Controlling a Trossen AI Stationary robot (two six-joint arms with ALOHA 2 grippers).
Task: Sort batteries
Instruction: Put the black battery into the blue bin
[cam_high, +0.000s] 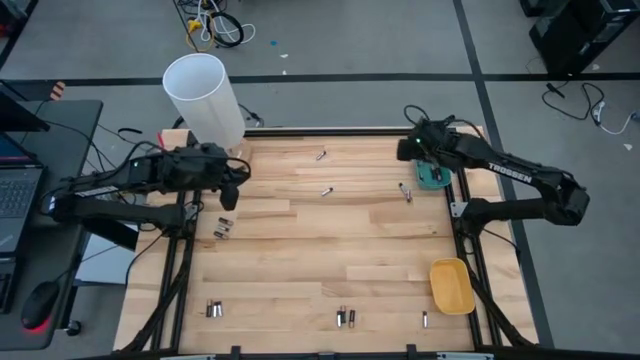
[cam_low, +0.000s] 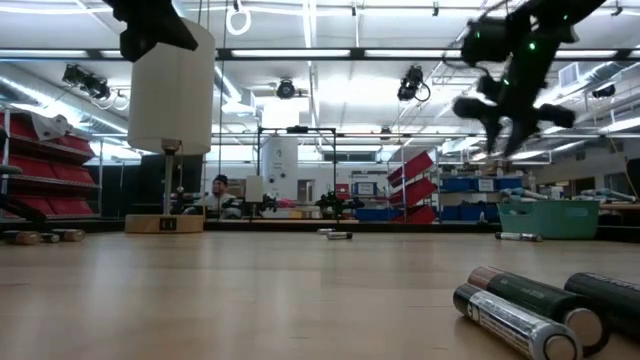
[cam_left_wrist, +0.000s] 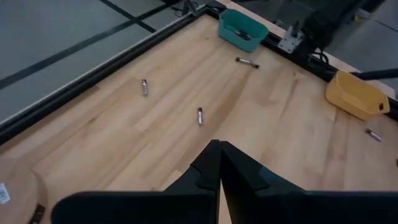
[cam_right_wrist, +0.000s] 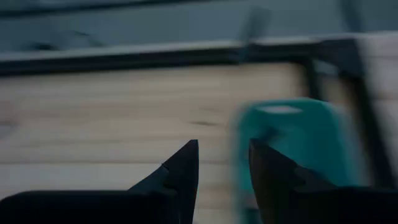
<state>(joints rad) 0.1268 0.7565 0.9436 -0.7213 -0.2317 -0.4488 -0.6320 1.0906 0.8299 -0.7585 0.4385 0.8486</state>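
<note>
- The right end effector hangs above the desk's far right corner, just at the teal tray; its two dark fingers stand apart with a clear gap, and nothing is between them.
- The left end effector is over the desk's left side, near the white cylinder; its fingers are pressed together, gripping nothing.
- The batteries lie scattered on the desk: one near the far edge, one toward the middle, two just beside the teal tray.
- More cells lie on the left side below the left end effector, and several along the near edge.
- In the left wrist view, a dark cell shows inside the teal tray.
- The yellow tray sits at the right edge, well apart from the teal one; it is empty.
- In the low view, dark and silvery cells lie side by side close to the camera.
</note>
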